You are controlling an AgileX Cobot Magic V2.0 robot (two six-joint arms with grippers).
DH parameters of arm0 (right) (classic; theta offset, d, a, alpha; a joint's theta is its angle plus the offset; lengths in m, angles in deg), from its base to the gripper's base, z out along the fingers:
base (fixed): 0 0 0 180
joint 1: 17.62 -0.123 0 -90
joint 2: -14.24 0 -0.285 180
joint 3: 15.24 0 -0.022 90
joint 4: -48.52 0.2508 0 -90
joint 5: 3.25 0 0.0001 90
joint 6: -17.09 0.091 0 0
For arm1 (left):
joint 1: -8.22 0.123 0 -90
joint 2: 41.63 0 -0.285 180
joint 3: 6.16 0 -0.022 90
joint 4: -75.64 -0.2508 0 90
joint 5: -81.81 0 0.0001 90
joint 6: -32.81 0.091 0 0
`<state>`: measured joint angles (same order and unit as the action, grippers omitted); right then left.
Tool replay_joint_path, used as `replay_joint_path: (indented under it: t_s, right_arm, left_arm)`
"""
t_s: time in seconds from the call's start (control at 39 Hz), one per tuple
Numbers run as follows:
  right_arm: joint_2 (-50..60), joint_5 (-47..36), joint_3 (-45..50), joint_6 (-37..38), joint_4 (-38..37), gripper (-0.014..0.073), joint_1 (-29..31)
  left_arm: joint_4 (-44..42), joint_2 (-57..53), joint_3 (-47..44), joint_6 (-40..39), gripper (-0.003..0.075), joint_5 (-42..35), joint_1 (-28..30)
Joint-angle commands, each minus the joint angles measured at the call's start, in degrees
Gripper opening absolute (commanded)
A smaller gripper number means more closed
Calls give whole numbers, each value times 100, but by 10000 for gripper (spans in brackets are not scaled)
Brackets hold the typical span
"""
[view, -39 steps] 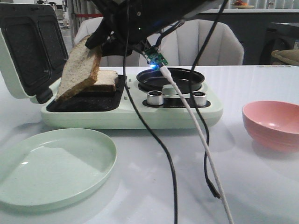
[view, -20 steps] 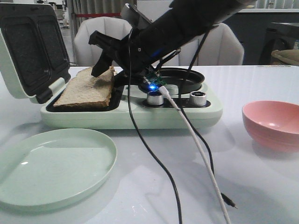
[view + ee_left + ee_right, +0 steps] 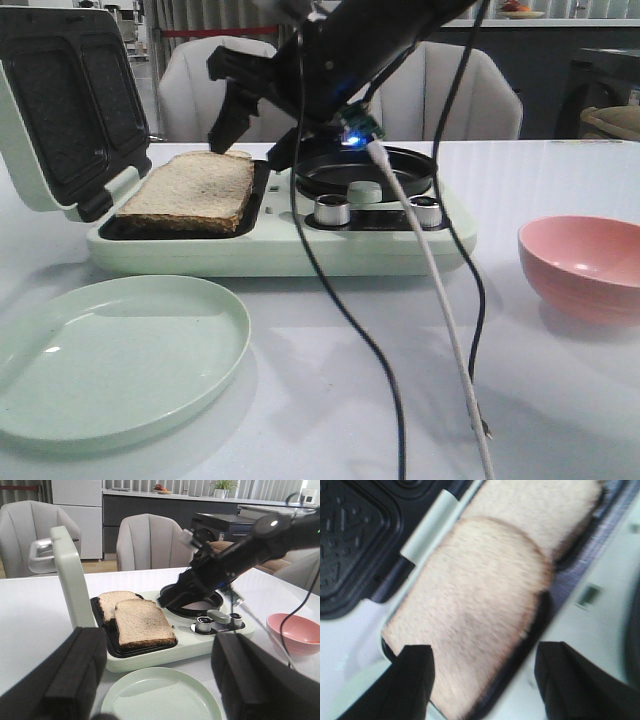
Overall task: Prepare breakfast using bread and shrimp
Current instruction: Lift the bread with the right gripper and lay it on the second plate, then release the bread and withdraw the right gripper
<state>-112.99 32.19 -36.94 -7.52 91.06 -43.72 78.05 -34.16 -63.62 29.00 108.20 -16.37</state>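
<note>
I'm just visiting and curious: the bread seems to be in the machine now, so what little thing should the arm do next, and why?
Probably lift the open right end effector clear. Both tan wholewheat bread slices lie flat in the pale green sandwich maker's black tray; nothing is gripped.

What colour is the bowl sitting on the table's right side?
Pink. The bowl shows best in the front view.

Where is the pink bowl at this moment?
In the front view the pink bowl sits on the table's right side, to the right of the green sandwich maker, apart from it and empty as far as shown.
</note>
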Motion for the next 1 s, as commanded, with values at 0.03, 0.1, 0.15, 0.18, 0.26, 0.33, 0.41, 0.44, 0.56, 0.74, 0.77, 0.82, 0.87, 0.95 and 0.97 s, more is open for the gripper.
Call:
replay_joint_path:
  t_s: [0.03,0.1,0.15,0.18,0.26,0.33,0.41,0.44,0.56,0.74,0.77,0.82,0.87,0.95,0.97]
  right_arm:
    - [982,533,-215,874,-1457,531,191]
    - [1297,926,-215,1262,-2257,531,258]
    - [1541,1126,-215,1491,-2851,531,296]
    - [1669,1185,-204,1621,-3119,531,320]
    - [1990,1420,-198,1980,-3760,531,381]
    - [2266,1640,-183,2199,-4303,531,430]
    - [2610,1617,-17,2245,-4537,531,444]
    - [2752,1547,89,2245,-4558,531,451]
    - [3465,956,847,2245,-4558,531,479]
    - [4779,-47,2377,2250,-4482,531,479]
    - [4987,-204,2637,2250,-4460,531,479]
    - [5354,-514,3162,2250,-4383,531,479]
    - [5769,-811,3626,2250,-4255,531,479]
    - [6317,-1305,4355,2250,-4149,531,479]
    - [6515,-1475,4613,2250,-4107,531,479]
  left_arm:
    - [40,-1,146,-57,511,-450,3]
    - [40,-1,146,-57,511,-450,3]
    - [40,-1,146,-57,511,-450,3]
    - [40,-1,146,-57,511,-450,3]
    - [40,-1,146,-57,511,-450,3]
    - [40,-1,146,-57,511,-450,3]
    - [40,-1,146,-57,511,-450,3]
    - [40,-1,146,-57,511,-450,3]
    - [40,-1,146,-57,511,-450,3]
    - [40,-1,146,-57,511,-450,3]
    - [40,-1,146,-57,511,-450,3]
    - [40,-1,146,-57,511,-450,3]
    - [40,-1,146,-57,511,-450,3]
    - [40,-1,146,-57,511,-450,3]
    - [40,-1,146,-57,511,-450,3]
